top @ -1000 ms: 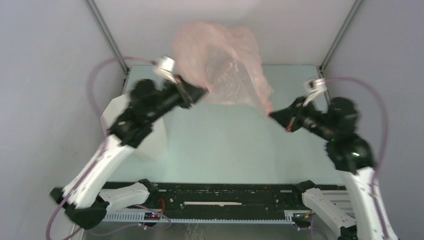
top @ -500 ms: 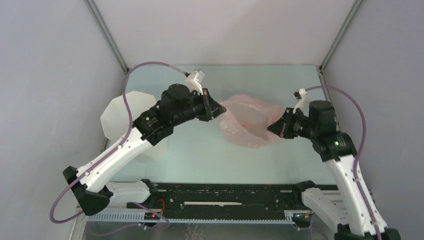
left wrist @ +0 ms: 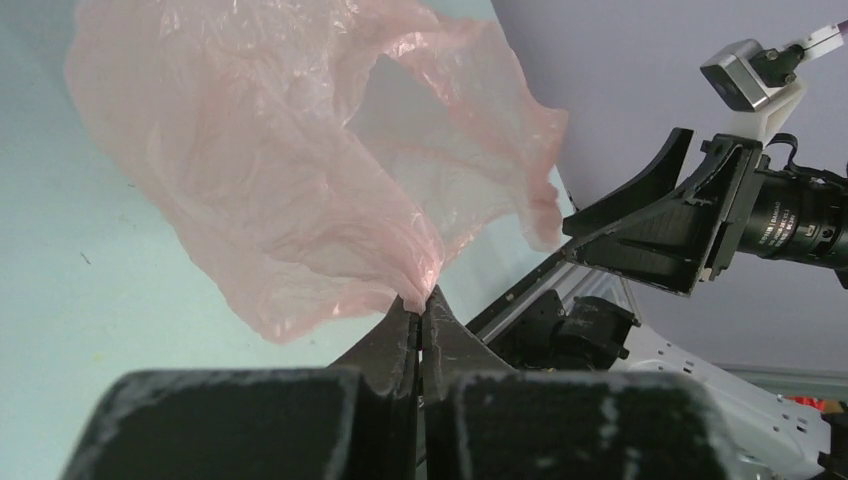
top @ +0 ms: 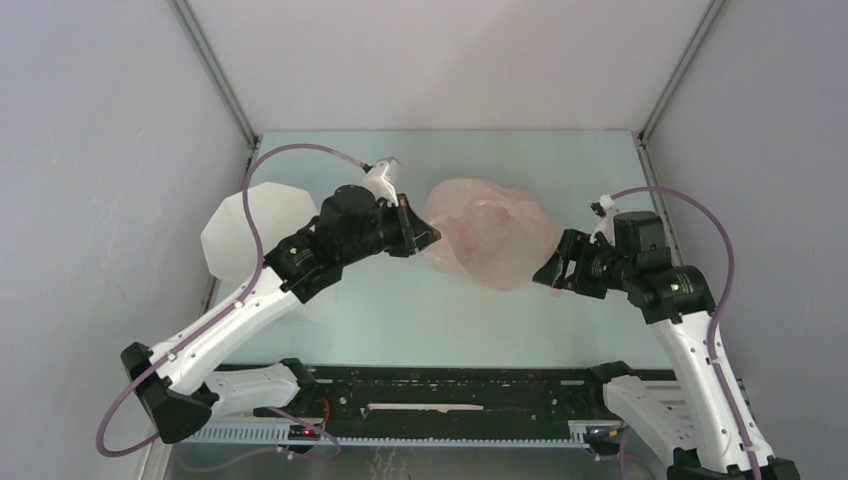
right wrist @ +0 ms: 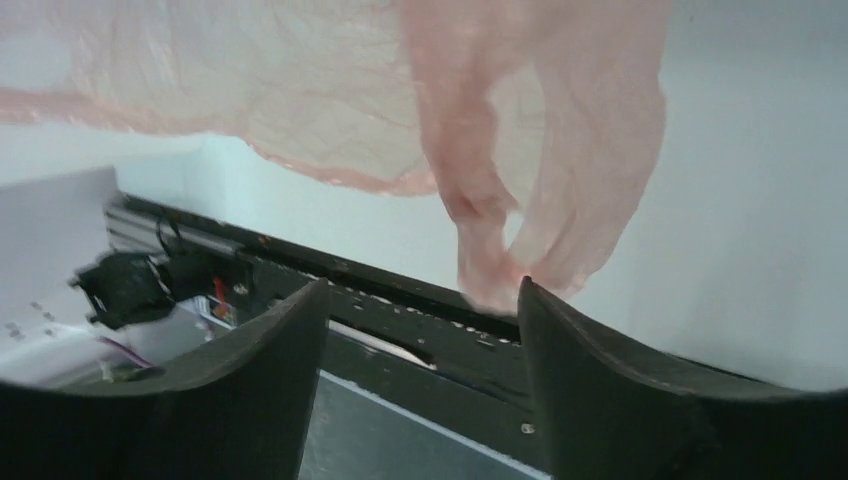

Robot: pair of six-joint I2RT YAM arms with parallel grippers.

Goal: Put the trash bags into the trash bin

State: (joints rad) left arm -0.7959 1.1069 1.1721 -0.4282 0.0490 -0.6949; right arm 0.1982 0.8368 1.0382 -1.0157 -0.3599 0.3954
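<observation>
The pale-pink translucent trash bag (top: pixel 488 232) hangs crumpled over the middle of the table. My left gripper (top: pixel 428 238) is shut on a pinch of its edge; in the left wrist view the film (left wrist: pixel 290 170) fans up from the closed tips (left wrist: pixel 422 300). My right gripper (top: pixel 545 275) stands open just right of the bag and holds nothing. In the right wrist view a loop handle (right wrist: pixel 560 150) dangles beside one fingertip of the open right gripper (right wrist: pixel 420 295). The white faceted trash bin (top: pixel 245 235) stands at the left, partly hidden behind the left arm.
A black rail (top: pixel 450 385) with both arm bases runs along the near table edge. Grey walls close in the left, right and back sides. Pink cables (top: pixel 290 155) loop off both arms.
Both arms came down from a raised spread and drew nearer each other. The right gripper opened and let go of the bag, which now droops from the left gripper alone.
</observation>
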